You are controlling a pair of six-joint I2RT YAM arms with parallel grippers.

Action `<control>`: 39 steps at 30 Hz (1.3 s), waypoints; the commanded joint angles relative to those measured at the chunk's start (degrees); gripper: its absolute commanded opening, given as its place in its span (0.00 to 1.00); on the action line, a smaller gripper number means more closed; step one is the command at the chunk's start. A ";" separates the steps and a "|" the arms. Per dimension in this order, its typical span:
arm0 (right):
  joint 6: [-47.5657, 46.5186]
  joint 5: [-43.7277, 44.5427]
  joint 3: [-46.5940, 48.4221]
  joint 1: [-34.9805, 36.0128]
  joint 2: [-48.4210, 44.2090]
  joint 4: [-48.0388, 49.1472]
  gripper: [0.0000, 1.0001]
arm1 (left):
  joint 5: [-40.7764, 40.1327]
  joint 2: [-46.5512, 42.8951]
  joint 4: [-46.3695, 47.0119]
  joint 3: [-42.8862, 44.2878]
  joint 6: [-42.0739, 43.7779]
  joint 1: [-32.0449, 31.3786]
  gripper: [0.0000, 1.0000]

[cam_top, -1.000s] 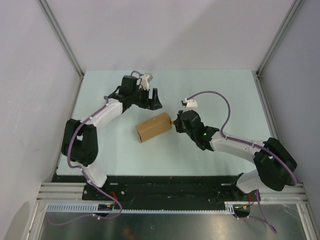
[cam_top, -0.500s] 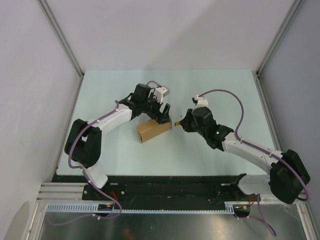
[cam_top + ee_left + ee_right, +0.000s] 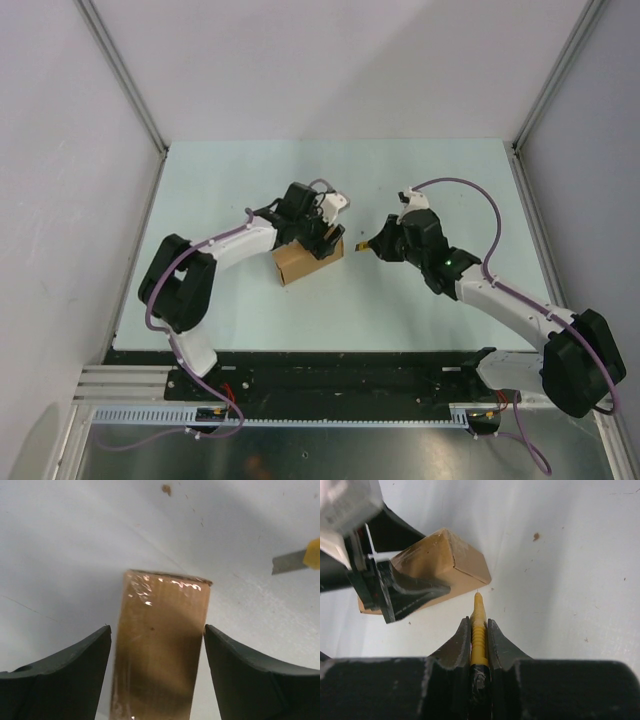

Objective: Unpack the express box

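The express box (image 3: 297, 263), a small brown cardboard box, lies on the pale green table with its flap closed. My left gripper (image 3: 323, 243) is open and straddles the box's right end. In the left wrist view the box (image 3: 160, 645) sits between the two fingers, with a small gap on the left side. My right gripper (image 3: 381, 243) is shut on a yellow-and-black utility knife (image 3: 478, 630). Its tip points at the box's end corner (image 3: 470, 567), a short way off. The knife's blade (image 3: 287, 562) shows at the right edge of the left wrist view.
Grey walls and metal corner posts enclose the table (image 3: 420, 180) on three sides. The black base rail (image 3: 340, 365) runs along the near edge. A few brown specks (image 3: 536, 537) lie on the table surface.
My left gripper has swung right and down from behind the box to straddle its right end. My right gripper has drawn back to the right with the knife, away from the box.
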 commanded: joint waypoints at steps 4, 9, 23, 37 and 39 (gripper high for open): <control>0.94 -4.76 -0.76 -2.41 -1.75 3.02 0.00 | -2.86 -6.90 3.42 -6.30 12.15 -3.09 0.74; 1.82 -6.27 -1.90 -3.38 -2.36 5.31 0.00 | -4.61 -11.02 7.37 -11.83 17.16 -3.79 0.54; 1.38 -8.91 -5.95 -3.91 -2.63 16.46 0.00 | -11.12 -18.94 25.48 -25.54 30.44 -7.13 0.38; -2.22 -8.56 -8.85 0.04 0.71 30.00 0.00 | -10.86 -19.12 26.80 -30.47 28.07 -8.27 0.39; -2.40 -8.30 -9.02 0.04 1.06 30.01 0.00 | -10.07 -19.03 26.54 -30.39 27.63 -8.19 0.39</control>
